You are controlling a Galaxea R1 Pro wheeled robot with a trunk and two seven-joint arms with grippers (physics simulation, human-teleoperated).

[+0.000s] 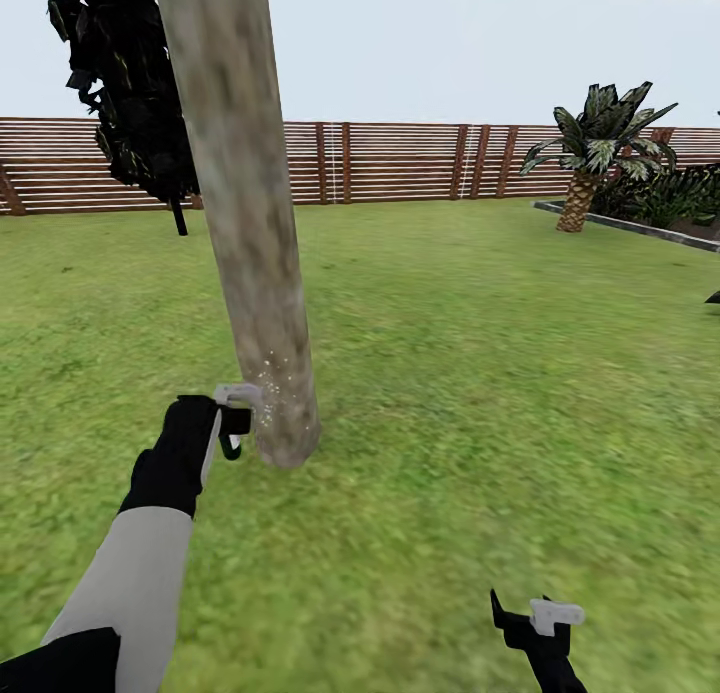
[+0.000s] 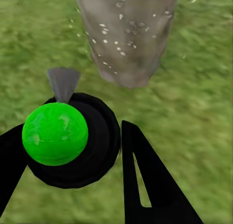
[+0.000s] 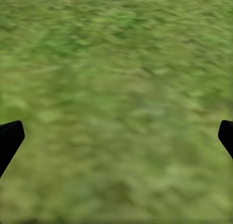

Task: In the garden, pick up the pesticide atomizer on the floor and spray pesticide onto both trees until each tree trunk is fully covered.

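A thick pale grey-beige tree trunk point(image 1: 255, 273) rises from the grass floor point(image 1: 480, 393), leaning a little left toward the top. My left gripper point(image 1: 228, 425) is shut on the pesticide atomizer point(image 1: 240, 394) right beside the trunk's base. White spray droplets point(image 1: 274, 381) speckle the bark there. In the left wrist view the atomizer point(image 2: 55, 133) is a bright green ball in a black ring, held between my black fingers point(image 2: 145, 175). Its grey nozzle point(image 2: 63, 82) points at the droplet-flecked trunk point(image 2: 128, 35). My right gripper point(image 1: 538, 621) hangs open low over bare grass point(image 3: 116, 107).
A brown slat fence point(image 1: 400, 161) closes the lawn at the back. A dark-leaved thin-stemmed tree point(image 1: 130, 93) stands behind the trunk at left. At the far right grow a palm point(image 1: 592, 153) and a raised grey-edged bed of plants point(image 1: 640, 223).
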